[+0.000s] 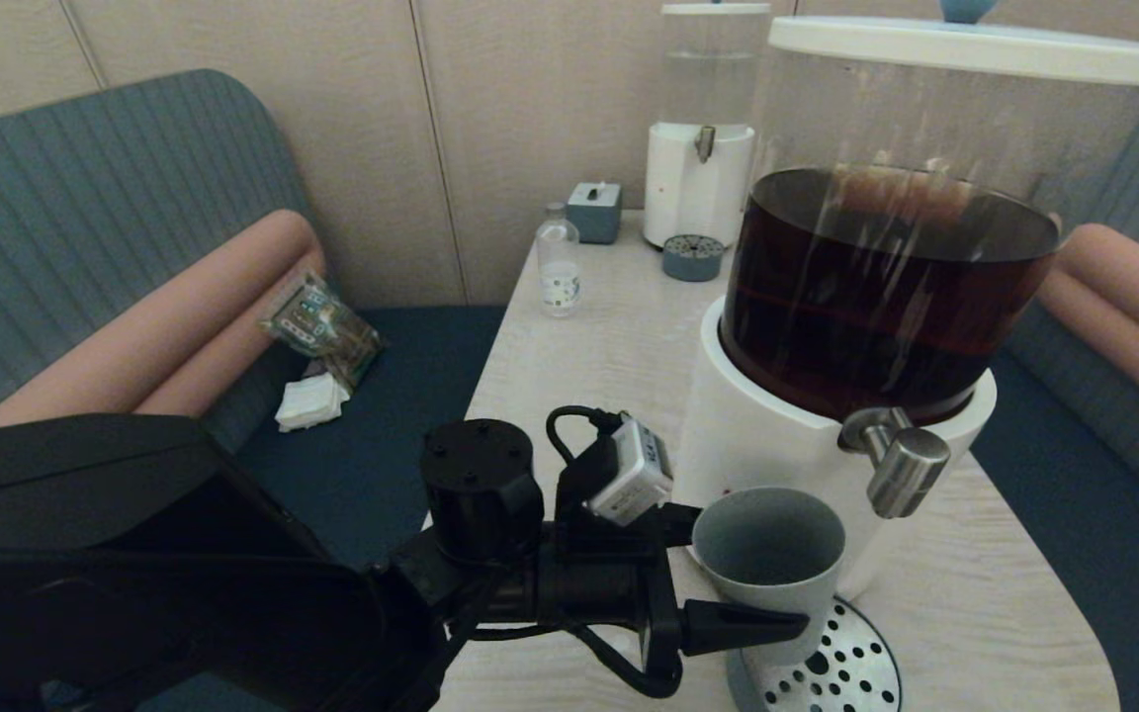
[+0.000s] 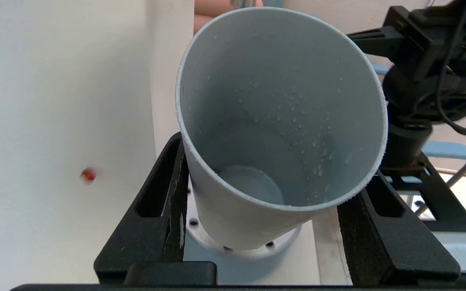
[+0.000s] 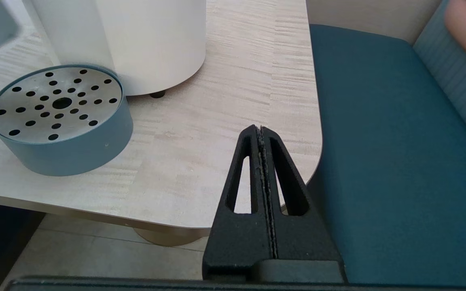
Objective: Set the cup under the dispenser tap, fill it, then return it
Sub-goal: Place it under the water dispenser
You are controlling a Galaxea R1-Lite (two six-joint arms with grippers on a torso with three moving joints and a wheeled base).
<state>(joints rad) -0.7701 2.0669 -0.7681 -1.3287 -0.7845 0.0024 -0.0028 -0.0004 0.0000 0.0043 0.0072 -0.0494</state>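
Head view shows our left gripper (image 1: 728, 583) clamped on the empty cup (image 1: 770, 554) over the drip tray (image 1: 851, 672) by the table's near edge, which we judge must shift under the dispenser tap (image 1: 901, 465).

A café or lounge booth: blue ribbed sofas (image 1: 85, 198) with pink bolsters (image 1: 164, 316) flank a pale wood-grain table (image 1: 609, 346) carrying two drink dispensers (image 1: 866, 297), against a panelled wall (image 1: 490, 119).

table (image 1: 619, 326): pale wood-grain | smaller dispenser (image 1: 699, 158): white base, clear tank, at table's far edge | round blue drip tray (image 1: 693, 257): just before it | grey box (image 1: 594, 212): far edge, left of dispenser | clear bottle (image 1: 558, 262): nearer than box | snack packet (image 1: 317, 321), white tissue (image 1: 310, 403): on blue bench left of table
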